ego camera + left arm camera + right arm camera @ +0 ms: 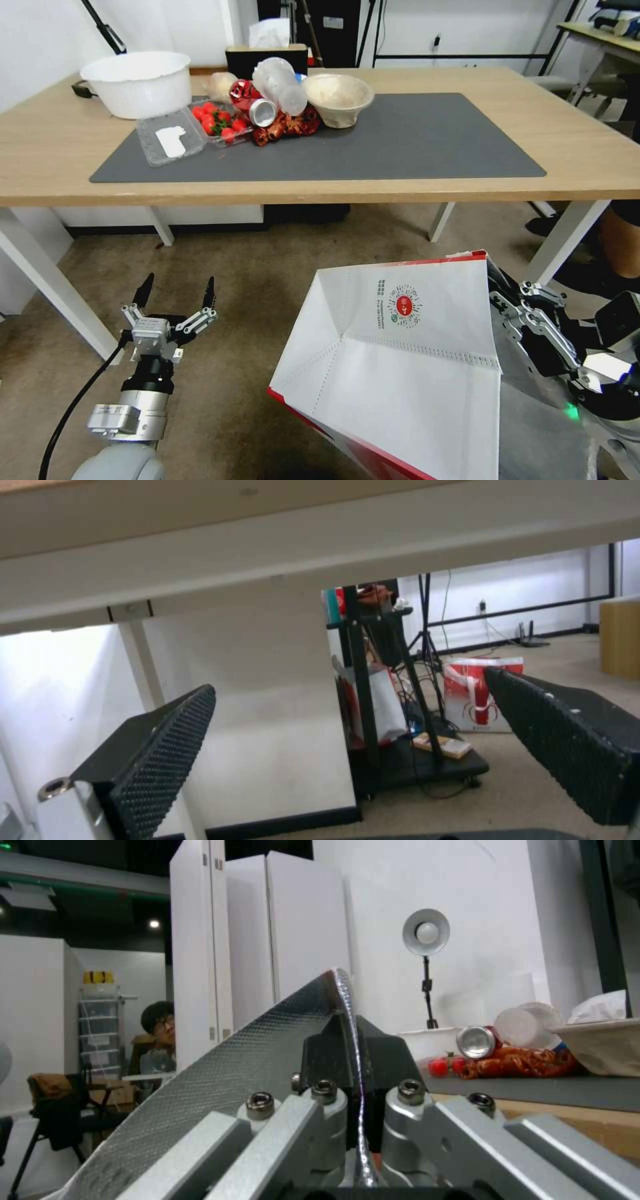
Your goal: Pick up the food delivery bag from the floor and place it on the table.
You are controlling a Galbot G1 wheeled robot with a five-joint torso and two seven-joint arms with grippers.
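Observation:
The food delivery bag (400,360), white with a round red logo and red trim, hangs tilted at the lower right in front of the table (587,153); its underside runs off the view's lower edge. My right gripper (501,300) is shut on the bag's right wall. In the right wrist view the fingers (350,1040) pinch the silver foil lining (233,1080). My left gripper (179,290) stands open over the carpeted floor (253,293) at the lower left, holding nothing; its ribbed pads (160,750) are spread apart beneath the tabletop.
The dark grey mat (427,140) bears a cherry tomato tray (200,127), a can, a bottle and a paper bowl (338,98); a white tub (139,81) stands behind. White table legs (47,287) (567,240) flank the bag. A person's leg (623,240) is at the right edge.

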